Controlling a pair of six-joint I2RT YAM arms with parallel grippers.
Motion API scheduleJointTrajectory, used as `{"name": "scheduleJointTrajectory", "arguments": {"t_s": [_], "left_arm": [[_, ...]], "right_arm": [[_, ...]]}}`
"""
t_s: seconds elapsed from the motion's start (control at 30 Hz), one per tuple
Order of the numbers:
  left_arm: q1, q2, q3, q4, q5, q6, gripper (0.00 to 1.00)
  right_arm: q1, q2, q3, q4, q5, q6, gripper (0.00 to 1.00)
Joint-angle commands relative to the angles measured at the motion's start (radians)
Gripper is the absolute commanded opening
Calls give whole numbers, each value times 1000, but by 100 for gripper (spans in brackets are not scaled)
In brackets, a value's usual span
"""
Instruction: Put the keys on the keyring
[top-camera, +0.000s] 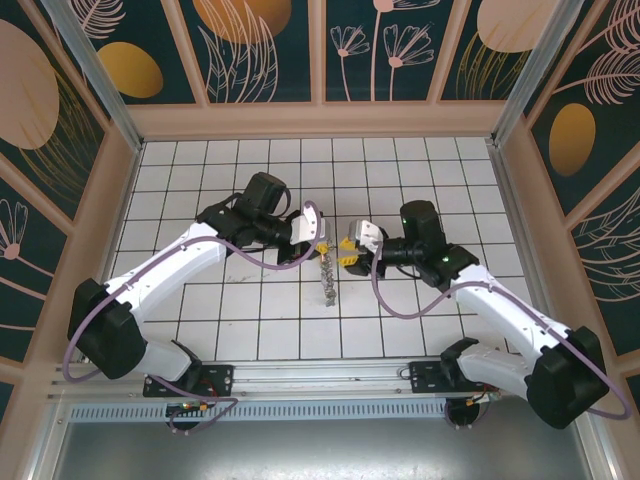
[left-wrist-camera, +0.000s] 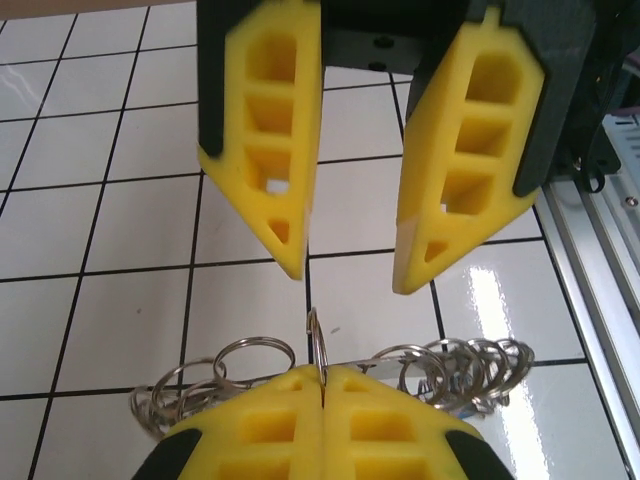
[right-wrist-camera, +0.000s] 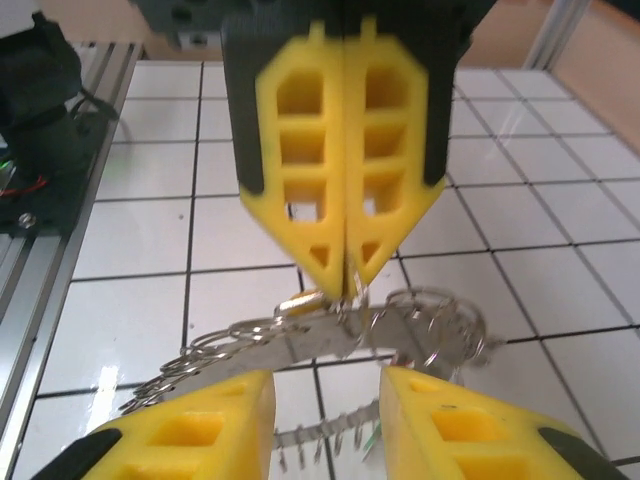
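Nearest the left wrist lens, the left gripper (left-wrist-camera: 322, 372) had its jaws shut tight on the keyring (left-wrist-camera: 450, 365). One thin loop stood on edge between the yellow fingers (left-wrist-camera: 270, 425). The rest of the silvery rings fanned out to both sides just behind them, low over the white-tiled bench (left-wrist-camera: 90, 200).

Facing it from beyond the rings, the right gripper (left-wrist-camera: 350, 278) had its jaws partly open and held nothing. Its tips were close to the keyring but apart from it. A metal rail (left-wrist-camera: 600, 260) ran along the right edge of that view.

From the right wrist, the same closed jaws pinched the tangle at its top. The rings drooped in a chain to the left, and a curved metal strip with a row of small thin rings hung beneath, between the open fingers nearest the lens.

From above, the two grippers met almost tip to tip over the middle of the bench, the left one slightly farther back. The keyring trailed from them toward the near edge as a short silvery strand. Whether its lower end touched the tiles could not be told.
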Motion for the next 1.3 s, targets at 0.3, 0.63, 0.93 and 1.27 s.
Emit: {"name": "scheduleJointTrajectory", "arguments": {"t_s": [0.3, 0.63, 0.93, 1.27], "left_arm": [[-19, 1, 44, -46, 18, 59, 0], [-23, 9, 50, -62, 22, 71, 0], [-23, 15, 61, -67, 35, 74, 0], [-22, -23, 32, -72, 71, 87, 2]], "right_arm": [[5, 39, 46, -1, -78, -24, 35], [17, 78, 73, 3, -98, -37, 32], [38, 104, 81, 30, -111, -30, 22], [43, 77, 26, 112, -120, 35, 0]]}}
